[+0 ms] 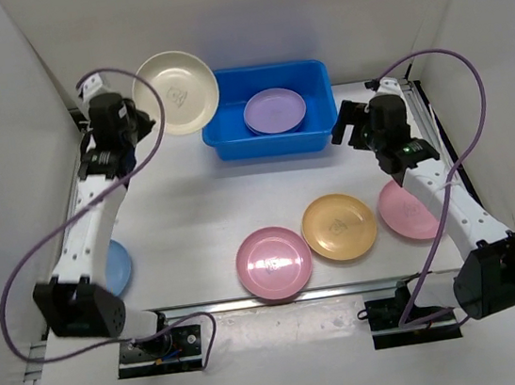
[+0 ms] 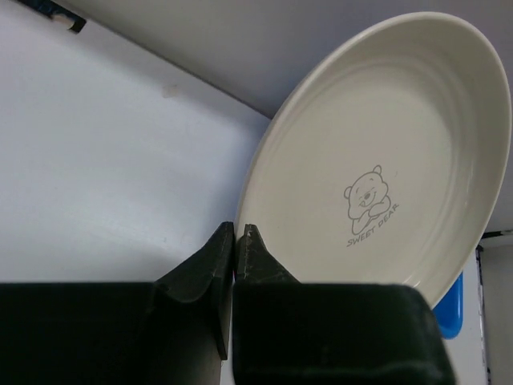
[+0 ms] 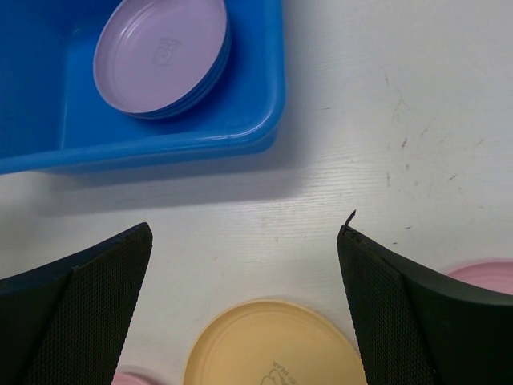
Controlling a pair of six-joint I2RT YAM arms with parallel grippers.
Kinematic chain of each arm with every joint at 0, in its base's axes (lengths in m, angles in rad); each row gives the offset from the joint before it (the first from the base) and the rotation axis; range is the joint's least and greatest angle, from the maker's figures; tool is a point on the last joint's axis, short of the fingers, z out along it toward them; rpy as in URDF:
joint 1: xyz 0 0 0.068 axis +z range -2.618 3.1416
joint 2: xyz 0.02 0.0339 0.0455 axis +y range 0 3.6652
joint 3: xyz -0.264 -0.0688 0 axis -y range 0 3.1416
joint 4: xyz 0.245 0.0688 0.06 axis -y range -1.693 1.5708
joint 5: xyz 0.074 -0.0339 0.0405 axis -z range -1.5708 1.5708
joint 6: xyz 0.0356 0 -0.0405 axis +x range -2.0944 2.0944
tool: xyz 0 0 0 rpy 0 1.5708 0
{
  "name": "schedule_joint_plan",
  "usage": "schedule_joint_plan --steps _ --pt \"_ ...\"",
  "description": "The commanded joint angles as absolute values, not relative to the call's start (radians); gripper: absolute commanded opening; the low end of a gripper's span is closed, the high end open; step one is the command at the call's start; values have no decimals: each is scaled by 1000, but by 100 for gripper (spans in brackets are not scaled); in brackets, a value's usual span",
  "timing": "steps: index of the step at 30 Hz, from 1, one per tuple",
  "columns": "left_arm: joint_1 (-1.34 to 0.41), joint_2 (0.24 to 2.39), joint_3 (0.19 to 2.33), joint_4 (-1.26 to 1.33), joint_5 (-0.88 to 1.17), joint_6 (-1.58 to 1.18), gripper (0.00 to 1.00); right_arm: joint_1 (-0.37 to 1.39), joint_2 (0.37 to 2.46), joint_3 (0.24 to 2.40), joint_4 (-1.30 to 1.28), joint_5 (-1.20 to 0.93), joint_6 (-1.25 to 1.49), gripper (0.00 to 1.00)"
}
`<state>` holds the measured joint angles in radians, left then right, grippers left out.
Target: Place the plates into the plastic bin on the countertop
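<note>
A beige plate point(image 1: 176, 91) point(image 2: 377, 160) with a bear print hangs tilted in the air, just left of the blue plastic bin point(image 1: 270, 143). My left gripper point(image 1: 139, 123) point(image 2: 239, 233) is shut on its rim. Inside the bin point(image 3: 264, 96) lies a purple plate point(image 1: 274, 110) point(image 3: 160, 52) on top of a small stack. My right gripper point(image 1: 344, 126) point(image 3: 244, 233) hovers open and holds nothing, near the bin's right front corner. On the countertop point(image 1: 193, 210) lie a pink plate point(image 1: 274, 263), an orange-yellow plate point(image 1: 339, 226) point(image 3: 272, 345), another pink plate point(image 1: 407, 211) point(image 3: 485, 273) partly under the right arm, and a light blue plate point(image 1: 118, 266) under the left arm.
White walls point(image 1: 4, 140) close in the countertop on the left, back and right. A metal rail point(image 1: 281, 299) runs along the near edge by the arm bases. Purple cables point(image 1: 475, 116) loop off both arms.
</note>
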<state>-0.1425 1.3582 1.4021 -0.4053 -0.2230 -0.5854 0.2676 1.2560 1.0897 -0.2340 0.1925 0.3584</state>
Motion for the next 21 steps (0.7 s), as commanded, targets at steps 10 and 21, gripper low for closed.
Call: schedule_joint_plan --steps 10,21 --pt "-271 2224 2375 -491 -3 -394 10 117 1307 1160 -202 227 380 99" --pt "-307 2479 2393 -233 117 -558 10 34 1374 1178 -251 172 423 99"
